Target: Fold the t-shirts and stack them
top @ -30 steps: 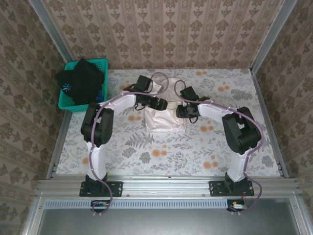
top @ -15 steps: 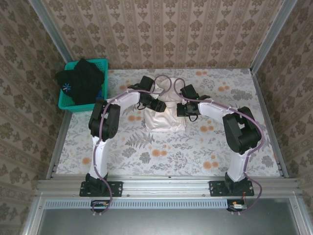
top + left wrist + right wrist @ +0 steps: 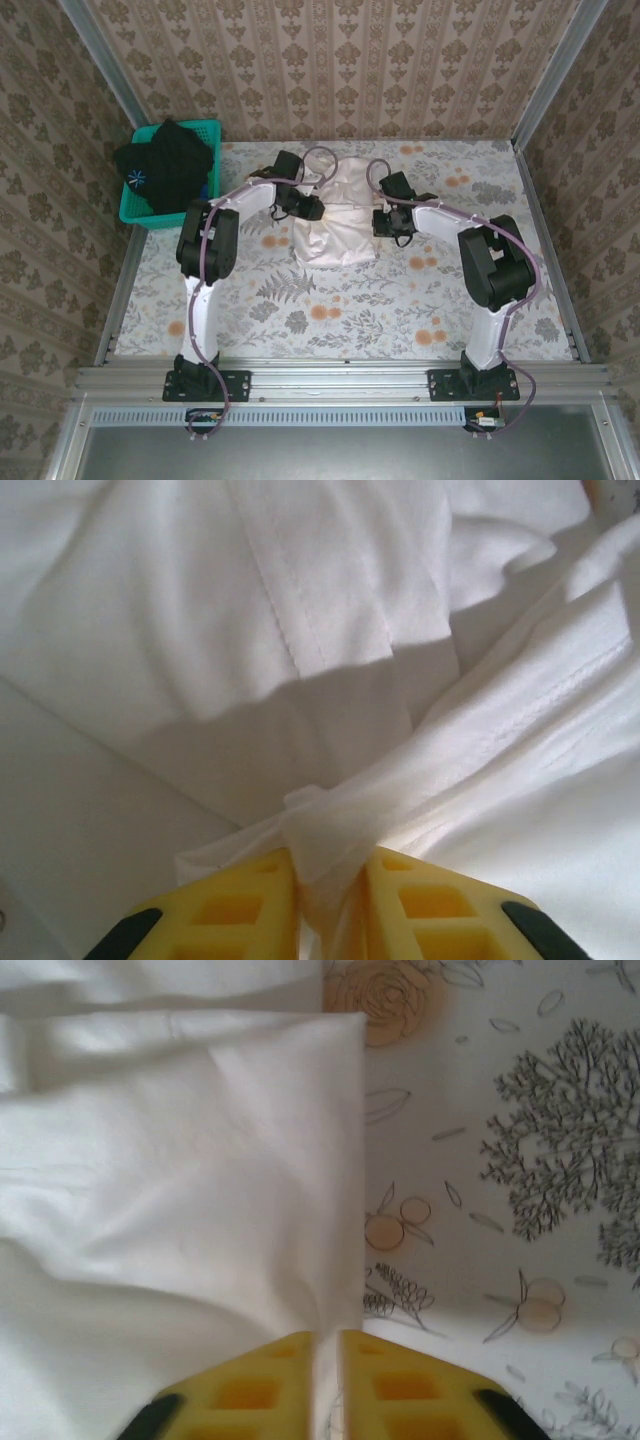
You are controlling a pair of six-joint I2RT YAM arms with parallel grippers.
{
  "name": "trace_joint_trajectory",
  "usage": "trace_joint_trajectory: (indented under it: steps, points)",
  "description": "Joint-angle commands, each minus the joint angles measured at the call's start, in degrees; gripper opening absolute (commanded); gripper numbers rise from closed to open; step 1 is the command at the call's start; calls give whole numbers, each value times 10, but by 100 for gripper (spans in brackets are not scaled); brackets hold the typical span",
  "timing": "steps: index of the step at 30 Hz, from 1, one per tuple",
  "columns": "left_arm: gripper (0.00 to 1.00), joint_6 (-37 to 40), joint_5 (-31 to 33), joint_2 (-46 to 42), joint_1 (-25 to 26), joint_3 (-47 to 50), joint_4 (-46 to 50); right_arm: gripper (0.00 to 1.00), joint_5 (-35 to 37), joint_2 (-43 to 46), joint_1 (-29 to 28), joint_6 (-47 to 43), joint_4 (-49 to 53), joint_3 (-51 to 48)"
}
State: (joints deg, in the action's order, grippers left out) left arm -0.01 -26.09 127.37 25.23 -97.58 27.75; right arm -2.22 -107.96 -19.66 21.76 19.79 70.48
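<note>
A white t-shirt [image 3: 337, 215] lies partly folded on the flowered table, pale side up, between the two arms. My left gripper [image 3: 316, 207] is at its left edge, and in the left wrist view its yellow fingers [image 3: 240, 905] are shut on a bunched fold of the white t-shirt [image 3: 330, 830]. My right gripper [image 3: 382, 222] is at the right edge. Its yellow fingers [image 3: 400, 1385] pinch the thin edge of the white t-shirt [image 3: 200, 1190], with the cloth running between them.
A teal mesh basket [image 3: 150, 213] stands at the back left with dark clothes [image 3: 165, 165] heaped in it. The flowered tablecloth [image 3: 330, 310] spreads in front of the shirt. Patterned walls and metal rails close in the table.
Both grippers have moved slightly apart. The left jaws have closed on the cloth.
</note>
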Motion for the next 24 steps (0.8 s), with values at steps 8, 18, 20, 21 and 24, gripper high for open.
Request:
trace_joint_trajectory:
  steps: [8,18,20,21,24]
  points:
    - [38,-67,26,2,14,-57,-33,37,-38,117,-76,40,-64,-122]
    - [69,-69,64,-82,-13,61,-80,25,54,95,-112,57,-33,-169]
    - [70,-56,39,-85,-18,76,-86,19,62,101,-112,65,-41,-186]
    - [71,-42,29,-85,-16,80,-87,16,65,101,-111,71,-49,-199]
    - [74,0,26,-72,-7,68,-64,16,60,90,-112,83,-73,-219]
